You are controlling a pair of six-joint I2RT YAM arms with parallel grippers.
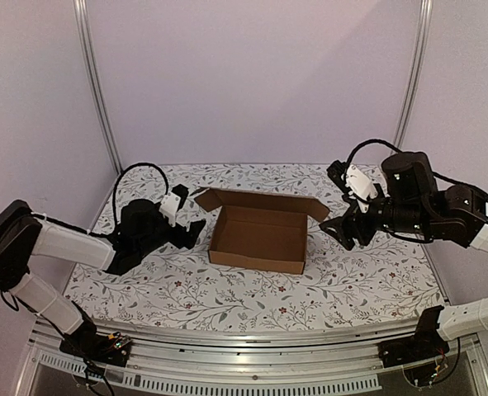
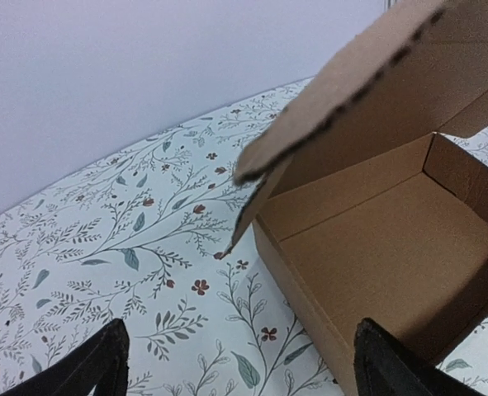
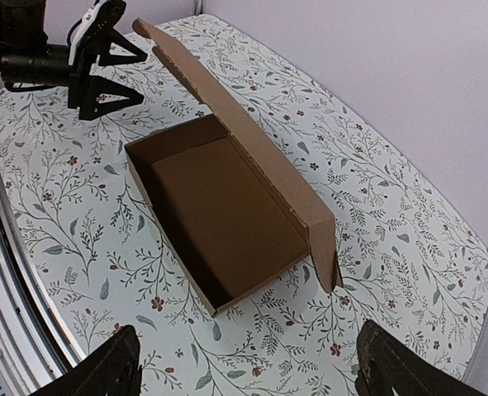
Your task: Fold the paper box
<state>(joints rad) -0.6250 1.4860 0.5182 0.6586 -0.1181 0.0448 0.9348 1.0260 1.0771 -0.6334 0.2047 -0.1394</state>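
Observation:
The paper box point(image 1: 258, 238) stands in the middle of the table as a shallow brown cardboard tray. Its walls are up and its lid point(image 1: 264, 200) is raised at the far side, with a small flap at each end. My left gripper point(image 1: 196, 232) is open just left of the box and apart from it. In the left wrist view the box point(image 2: 384, 256) fills the right side, its near wall by the right finger point(image 2: 388, 367). My right gripper point(image 1: 333, 233) is open to the right of the box, holding nothing. From the right wrist the box point(image 3: 219, 214) lies ahead of that gripper point(image 3: 248, 370).
A floral tablecloth point(image 1: 227, 293) covers the table. Metal frame posts point(image 1: 95, 82) stand at the back corners before a plain wall. A metal rail point(image 1: 252, 351) runs along the near edge between the arm bases. The left gripper point(image 3: 103, 70) shows in the right wrist view.

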